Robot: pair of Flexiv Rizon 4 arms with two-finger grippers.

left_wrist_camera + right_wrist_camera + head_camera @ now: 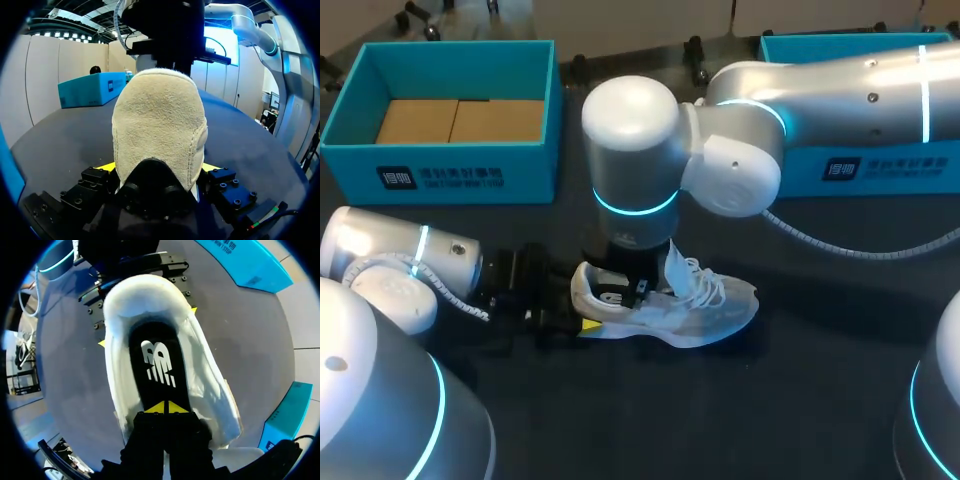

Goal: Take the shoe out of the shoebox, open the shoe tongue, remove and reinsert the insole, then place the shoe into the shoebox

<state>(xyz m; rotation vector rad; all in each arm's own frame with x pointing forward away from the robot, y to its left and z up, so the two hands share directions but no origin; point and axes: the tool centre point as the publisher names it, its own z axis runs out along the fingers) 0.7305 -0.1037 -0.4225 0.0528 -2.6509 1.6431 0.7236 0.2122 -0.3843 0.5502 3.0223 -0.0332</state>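
White shoe, heel clamped in left end effector; right end effector, pinched narrow, touches its insole.

shoebox label illegible, white logo on insole

The shoe is a white sneaker standing upright on its sole in the middle of the dark table, its pale suede heel to the left and its toe to the right. Its laces hang loose, its tongue is lifted up, and its black insole with a white logo lies flat inside. The shoebox, teal and open with a brown cardboard floor, sits well apart at the table's far left.
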